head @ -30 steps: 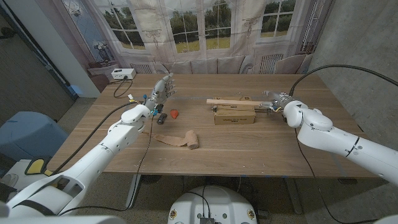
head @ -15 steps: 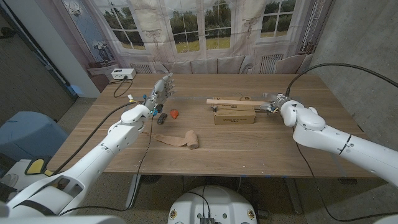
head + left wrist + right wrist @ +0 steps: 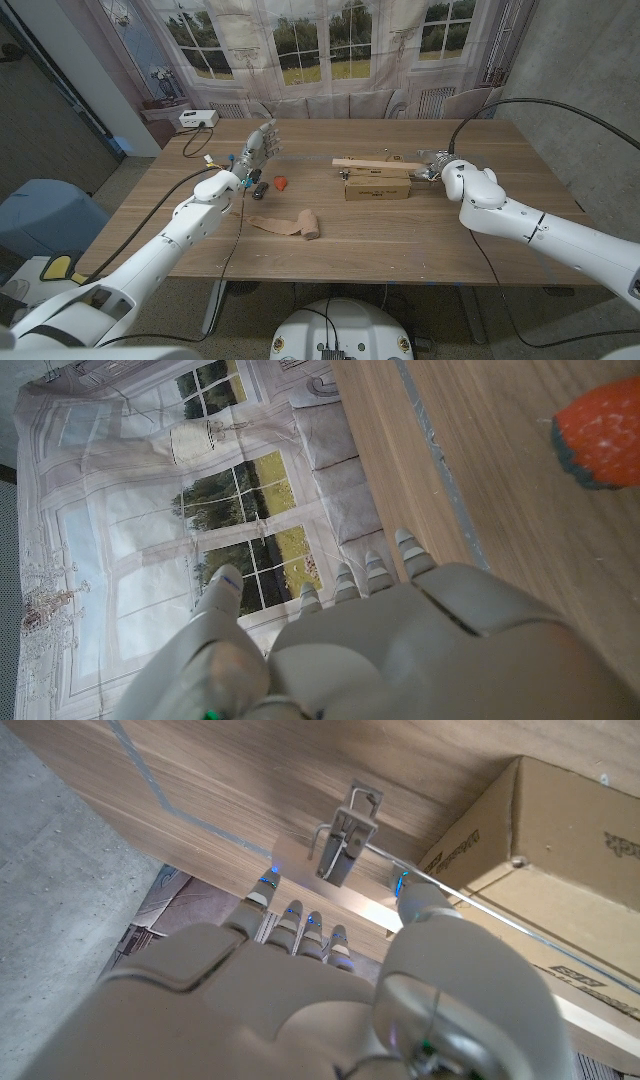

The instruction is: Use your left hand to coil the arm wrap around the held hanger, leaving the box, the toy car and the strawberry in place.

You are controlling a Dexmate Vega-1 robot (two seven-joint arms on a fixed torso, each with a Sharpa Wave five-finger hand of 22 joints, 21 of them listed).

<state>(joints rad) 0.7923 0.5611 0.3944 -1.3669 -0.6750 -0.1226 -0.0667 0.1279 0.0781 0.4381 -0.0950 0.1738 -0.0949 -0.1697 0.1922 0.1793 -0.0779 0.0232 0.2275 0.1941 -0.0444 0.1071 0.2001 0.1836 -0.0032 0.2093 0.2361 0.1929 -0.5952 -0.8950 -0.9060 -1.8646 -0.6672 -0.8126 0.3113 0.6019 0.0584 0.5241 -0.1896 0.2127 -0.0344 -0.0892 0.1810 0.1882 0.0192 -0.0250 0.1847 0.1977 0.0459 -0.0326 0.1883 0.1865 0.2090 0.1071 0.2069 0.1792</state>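
The tan arm wrap (image 3: 290, 225) lies partly unrolled on the table, near the front middle. A wooden hanger (image 3: 370, 164) with metal clips (image 3: 345, 840) rests on top of the cardboard box (image 3: 377, 186). My right hand (image 3: 440, 166) is at the hanger's right end, its fingers (image 3: 292, 916) and thumb apart, close to a clip and the metal rod. My left hand (image 3: 258, 148) stands raised with fingers spread and holds nothing. Just in front of it sit the dark toy car (image 3: 258, 190) and the red strawberry (image 3: 282, 183), and the strawberry (image 3: 600, 435) also shows beyond my left hand (image 3: 400, 645).
A white device (image 3: 199, 118) with a black cable sits at the table's far left corner. Thin cables run across the wood beside my left arm. A curtain printed with windows hangs behind the table (image 3: 400, 235).
My right hand has moved down at the hanger's right end. My left hand, the wrap, the car and the strawberry have stayed put.
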